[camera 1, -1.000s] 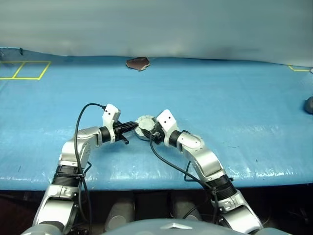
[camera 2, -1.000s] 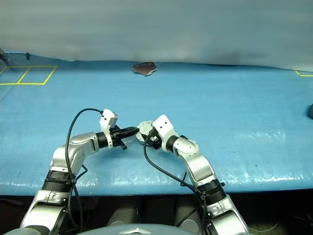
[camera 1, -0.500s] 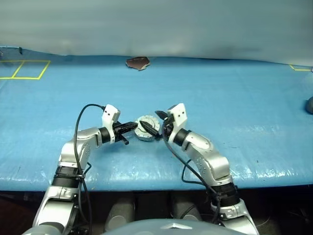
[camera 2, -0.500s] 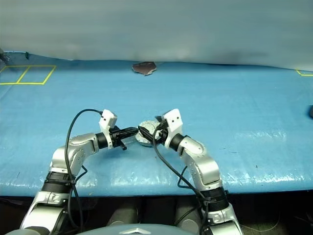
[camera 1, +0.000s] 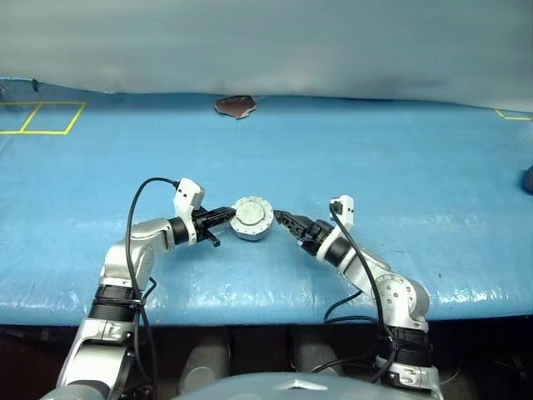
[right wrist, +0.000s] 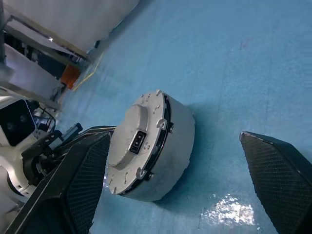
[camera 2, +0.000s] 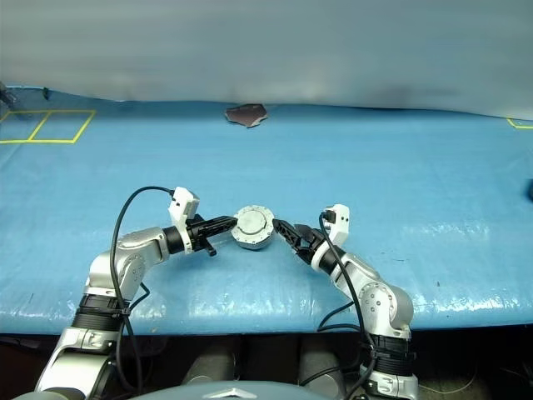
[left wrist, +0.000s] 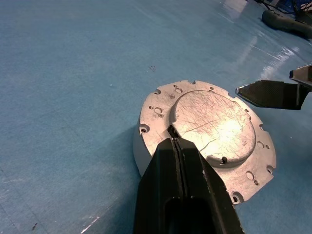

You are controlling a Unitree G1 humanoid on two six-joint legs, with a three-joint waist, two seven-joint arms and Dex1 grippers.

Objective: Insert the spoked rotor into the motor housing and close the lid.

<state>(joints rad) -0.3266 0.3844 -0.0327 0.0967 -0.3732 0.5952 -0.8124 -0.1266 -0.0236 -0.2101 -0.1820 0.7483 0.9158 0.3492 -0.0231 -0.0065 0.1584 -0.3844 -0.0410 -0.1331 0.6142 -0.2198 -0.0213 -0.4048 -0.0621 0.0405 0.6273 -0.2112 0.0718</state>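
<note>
One short round silver metal motor housing (camera 1: 251, 220) sits on the glossy, faintly wrinkled blue table cover (camera 1: 400, 158), its disc lid (left wrist: 214, 126) shut on top: a pale, scratched raised face ringed by a flat flange with small holes and notches along the edge. Seen from the side, the can wall is plain brushed metal with a dark seam under the lid. Black fingers of the left gripper (left wrist: 173, 132) are pressed together with nothing between them, their tips resting on the lid's flange at the raised face's edge. Jaws of the right gripper (camera 1: 287, 222) stand wide apart, empty, just beside the housing and clear of it, showing cross-hatched pads (right wrist: 275, 170). Yellow tape lines (camera 1: 42, 117) and a dark brown scrap (camera 1: 234, 106) lie far back.
</note>
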